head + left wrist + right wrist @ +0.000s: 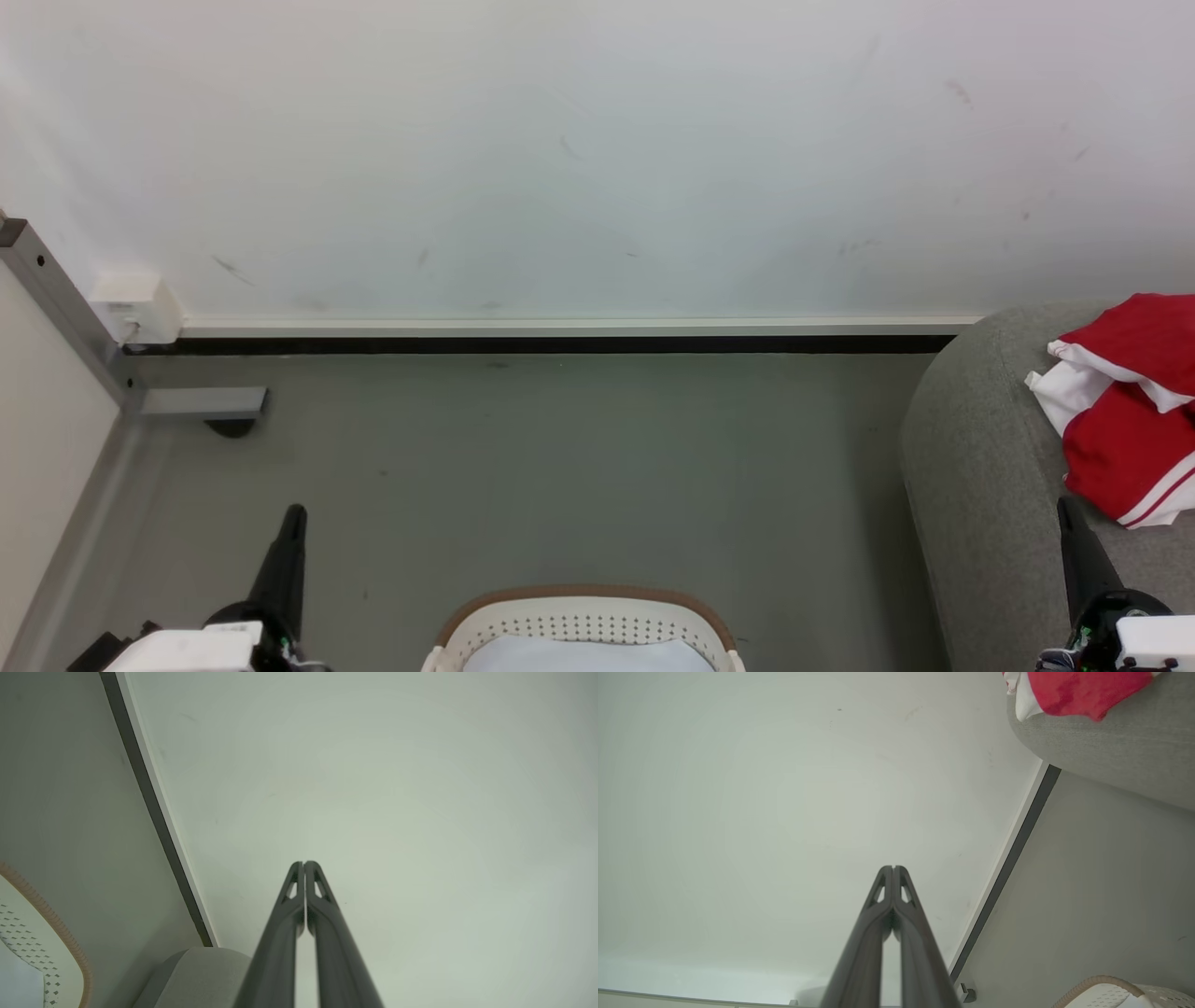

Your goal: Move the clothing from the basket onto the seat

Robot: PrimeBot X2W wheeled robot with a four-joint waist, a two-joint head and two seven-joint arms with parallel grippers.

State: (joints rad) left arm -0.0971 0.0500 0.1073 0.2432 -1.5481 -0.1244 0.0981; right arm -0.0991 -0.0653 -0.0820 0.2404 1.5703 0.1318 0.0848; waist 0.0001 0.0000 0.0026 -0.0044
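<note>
The red clothing (1134,401) with white panels lies crumpled on the grey seat (980,485) at the right; the right wrist view catches it (1078,690) on the seat's edge (1111,751). The white basket (583,621) with its brown rim stands on the floor at bottom centre, a pale white-blue cloth (588,656) inside it. My left gripper (295,515) is shut and empty, left of the basket, tips touching (304,863). My right gripper (1066,509) is shut and empty just below the clothing, its tips together (893,868).
A white wall (597,159) with a dark baseboard (560,344) runs across the back. A grey metal frame (65,308) with a foot (201,403) and a white socket box (138,306) stands at the left. Grey floor (560,467) spreads between basket and wall.
</note>
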